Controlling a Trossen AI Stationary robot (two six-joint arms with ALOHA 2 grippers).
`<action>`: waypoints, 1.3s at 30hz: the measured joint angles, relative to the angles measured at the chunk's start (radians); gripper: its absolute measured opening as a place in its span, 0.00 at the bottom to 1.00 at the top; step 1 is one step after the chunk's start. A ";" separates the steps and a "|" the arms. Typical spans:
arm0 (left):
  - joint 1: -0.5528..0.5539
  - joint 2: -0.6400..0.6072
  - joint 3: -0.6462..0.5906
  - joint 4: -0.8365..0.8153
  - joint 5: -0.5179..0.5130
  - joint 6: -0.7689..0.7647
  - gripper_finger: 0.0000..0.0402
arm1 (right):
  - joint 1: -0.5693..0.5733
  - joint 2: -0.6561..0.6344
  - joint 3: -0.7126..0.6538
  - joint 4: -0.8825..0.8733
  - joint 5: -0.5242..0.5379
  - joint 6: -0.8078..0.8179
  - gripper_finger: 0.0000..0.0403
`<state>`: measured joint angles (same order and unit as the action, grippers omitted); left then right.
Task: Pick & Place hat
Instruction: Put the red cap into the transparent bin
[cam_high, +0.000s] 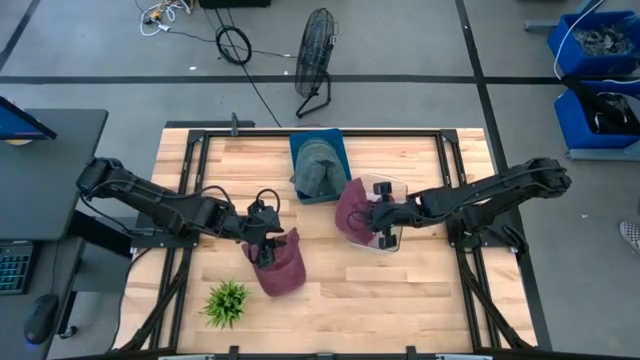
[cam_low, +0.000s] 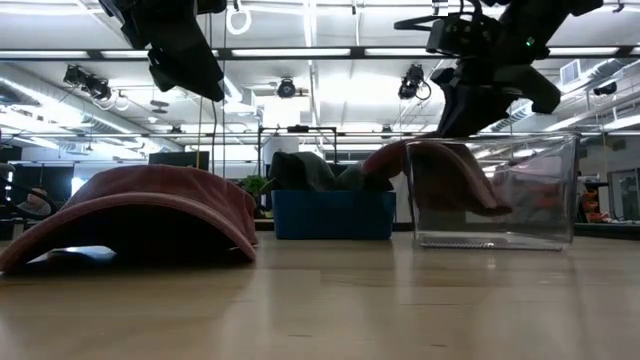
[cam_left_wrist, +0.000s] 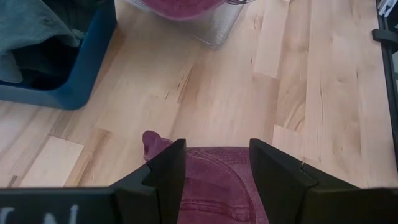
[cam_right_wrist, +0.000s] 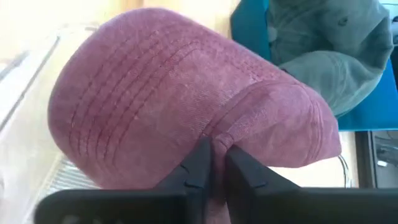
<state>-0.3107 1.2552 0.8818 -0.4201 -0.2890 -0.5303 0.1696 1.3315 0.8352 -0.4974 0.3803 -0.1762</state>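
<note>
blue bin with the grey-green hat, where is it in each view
High view: blue bin at the table's back centre.
Low view: centre, behind the tabletop, left of the clear container.
Left wrist view: one corner.
Right wrist view: one edge.
Shared landmark: the clear container beside it.

Two maroon caps. One cap (cam_high: 279, 265) is lying dome-up on the wood beneath my left gripper (cam_high: 262, 247). My right gripper (cam_high: 383, 219) is pinching the other cap (cam_high: 354, 208), draping over the clear bin (cam_high: 396, 186) rim.
</note>
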 joint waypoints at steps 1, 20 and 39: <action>0.000 0.000 0.000 0.000 0.000 0.000 0.45 | 0.000 0.000 0.000 -0.012 0.006 0.003 0.11; 0.000 0.000 0.000 -0.005 0.000 0.001 0.45 | -0.028 -0.051 0.121 -0.032 0.068 0.071 0.50; 0.000 0.000 0.000 -0.004 0.000 0.001 0.45 | -0.241 0.069 0.018 0.062 -0.060 0.430 0.41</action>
<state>-0.3111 1.2556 0.8818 -0.4236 -0.2890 -0.5289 -0.0719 1.4009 0.8532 -0.4355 0.3201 0.2542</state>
